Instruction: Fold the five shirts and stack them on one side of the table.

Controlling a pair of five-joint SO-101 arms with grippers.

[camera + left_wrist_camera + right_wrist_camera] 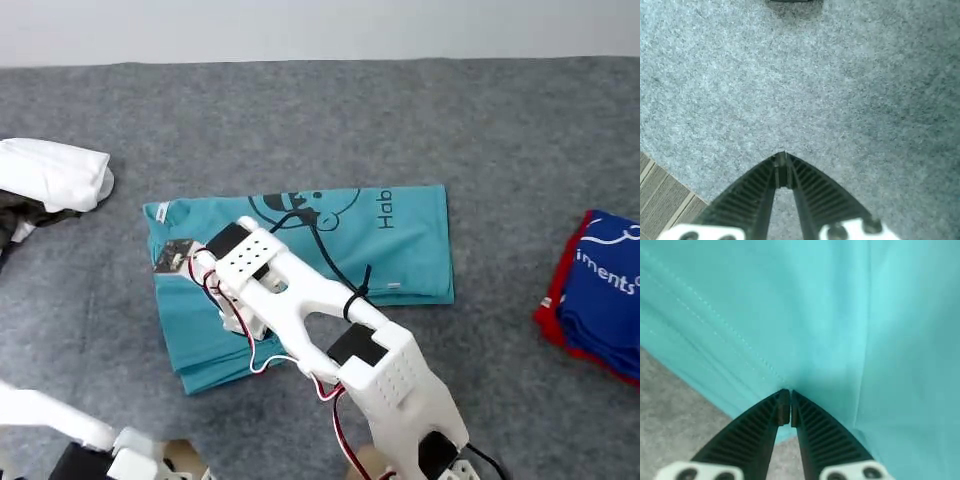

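A teal shirt [400,245] with a dark print lies flat in the middle of the grey table, and its left part is folded over into layers. My right arm [290,290] reaches over that left part. My right gripper [785,392] is shut, with its tips down on the teal shirt [815,315] just inside a hemmed edge. No cloth is visible between the fingers. My left gripper [785,157] is shut with nothing in it and hangs over the bare grey mat near the table's front left corner.
A folded white shirt [55,172] rests on a dark garment [25,215] at the left edge. A blue shirt [605,290] lies on a red one [548,310] at the right edge. The table edge and wooden floor [660,200] lie close to my left gripper.
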